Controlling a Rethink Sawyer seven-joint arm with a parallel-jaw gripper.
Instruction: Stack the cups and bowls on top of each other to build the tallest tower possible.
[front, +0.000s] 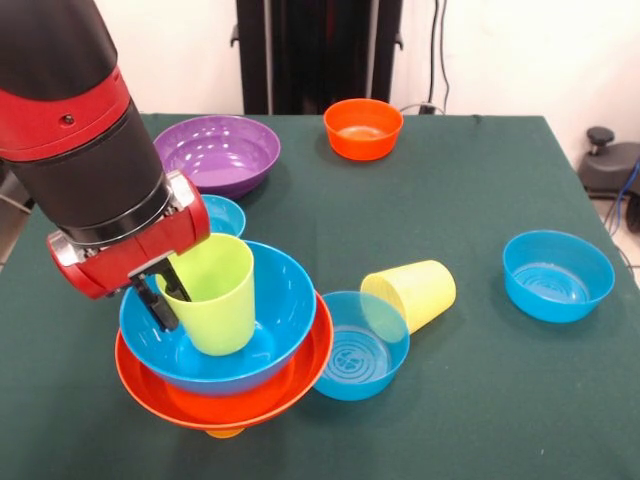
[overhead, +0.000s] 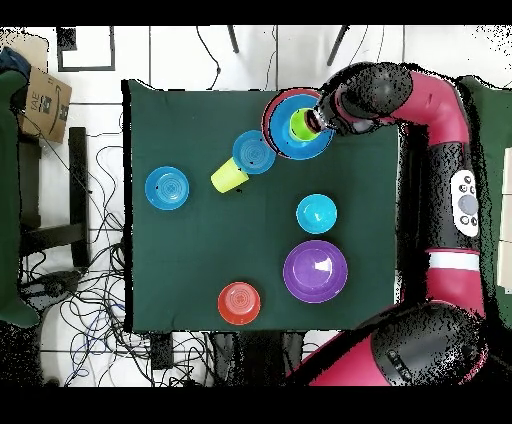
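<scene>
1. Front view: gripper (front: 166, 292) seen pinching the rim of the green cup (front: 217, 294), one finger inside, one outside.
2. Held upright inside the big blue bowl (front: 265, 345), nested in the wider orange bowl (front: 290, 390); bit of an orange cup (front: 224, 433) peeking out under that tower.
3. Off to the gripper's open side: yellow cup (front: 412, 292) tipped over, touching a medium blue bowl (front: 355, 358).
4. Well apart: purple bowl (front: 217, 152), small orange bowl (front: 363, 127), another blue bowl (front: 558, 274).
5. Overhead view: gripper (overhead: 312, 122) over the stack near the table (overhead: 190, 270) edge.
6. Risk judged: narrow base under wide bowls; any sideways tug on release likely to topple everything.
</scene>
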